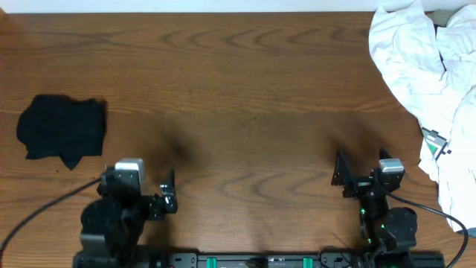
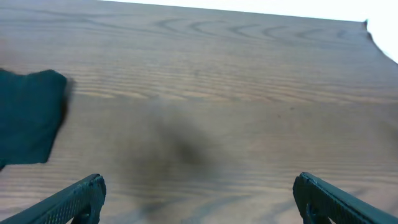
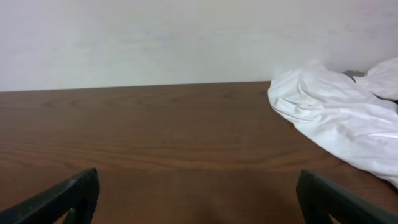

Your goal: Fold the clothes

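The clothes (image 1: 62, 128) lie at the middle left of the overhead frame as a small, compact black bundle, roughly square, with an uneven lower edge and one corner poking out at the bottom. Judged from that shape, the folding looks largely done, if roughly; what may remain is tidying that ragged edge, and neither logo nor tag shows to confirm which face is up. The left gripper (image 1: 165, 195) sits at the lower left, near the bundle but apart from it, its jaws spread wide and holding nothing. The right gripper (image 1: 343, 177) sits at the lower right, equally wide and empty. A heap of white garments (image 1: 424, 74) fills the upper right corner of the table (image 1: 245, 97). Only the overhead view shows bundle, heap and both arms together. The left wrist view catches just the bundle's right part at its left edge, blurred; the right wrist view shows the white heap at its right side and none of the black fabric
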`<action>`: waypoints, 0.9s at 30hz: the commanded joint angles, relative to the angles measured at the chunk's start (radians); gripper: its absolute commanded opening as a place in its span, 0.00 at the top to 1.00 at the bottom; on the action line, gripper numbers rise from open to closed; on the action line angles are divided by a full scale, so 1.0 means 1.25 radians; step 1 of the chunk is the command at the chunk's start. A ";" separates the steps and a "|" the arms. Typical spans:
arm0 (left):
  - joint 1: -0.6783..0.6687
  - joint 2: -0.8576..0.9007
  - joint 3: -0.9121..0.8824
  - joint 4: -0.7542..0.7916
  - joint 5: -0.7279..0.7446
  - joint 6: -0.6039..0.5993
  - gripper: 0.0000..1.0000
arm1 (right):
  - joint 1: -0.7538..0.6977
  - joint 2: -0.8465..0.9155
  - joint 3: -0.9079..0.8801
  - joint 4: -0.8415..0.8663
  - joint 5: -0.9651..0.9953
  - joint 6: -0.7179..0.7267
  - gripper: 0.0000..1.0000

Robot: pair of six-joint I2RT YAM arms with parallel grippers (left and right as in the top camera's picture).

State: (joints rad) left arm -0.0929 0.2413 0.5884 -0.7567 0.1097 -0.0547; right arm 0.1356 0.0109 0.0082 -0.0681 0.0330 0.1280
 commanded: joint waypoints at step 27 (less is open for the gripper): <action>0.054 -0.192 -0.468 0.558 -0.186 0.049 0.02 | -0.004 -0.005 -0.002 -0.003 -0.006 -0.008 0.01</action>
State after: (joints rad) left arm -0.0479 0.0101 0.0368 -0.0483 -0.0940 -0.0219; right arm 0.1356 0.0109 0.0078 -0.0685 0.0311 0.1280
